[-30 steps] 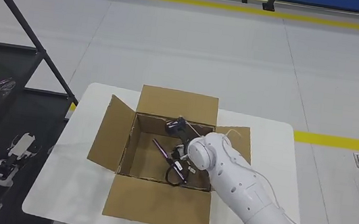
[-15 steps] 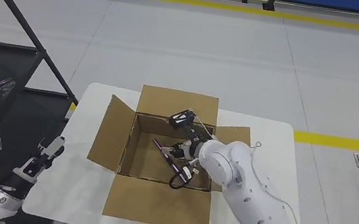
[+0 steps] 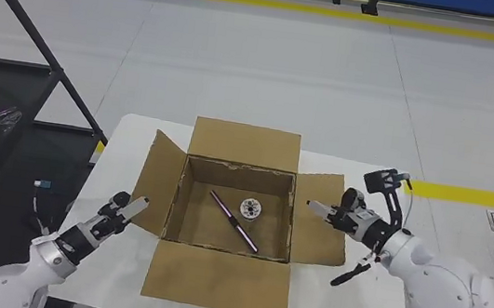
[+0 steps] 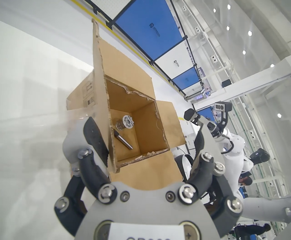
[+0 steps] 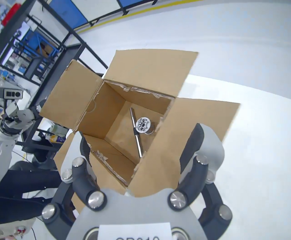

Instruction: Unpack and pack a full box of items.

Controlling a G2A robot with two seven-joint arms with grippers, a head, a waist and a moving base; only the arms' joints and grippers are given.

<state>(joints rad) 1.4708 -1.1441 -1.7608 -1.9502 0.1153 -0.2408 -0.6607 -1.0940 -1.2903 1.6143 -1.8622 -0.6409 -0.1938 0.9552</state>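
Both arms have shifted: the left gripper [image 3: 134, 205] has come in rightward over the table from its left edge, and the right gripper [image 3: 318, 208] has pulled out of the box [image 3: 246, 143] to its right side. At the left, the left gripper sits just beside the outer face of the box's raised left flap; its fingers are spread wide and hold nothing, and in the left wrist view the flap's edge stands between them, close to one finger, though contact cannot be made out. At the table's middle the box stands with all four flaps folded out. On its floor a dark rod [image 3: 234, 221] lies slantwise, and a round metal disc [image 3: 250, 210] rests just beside it, just right of the floor's middle. At the right, the right gripper hangs over the right flap, pointing toward the box, its fingers also wide apart and empty.
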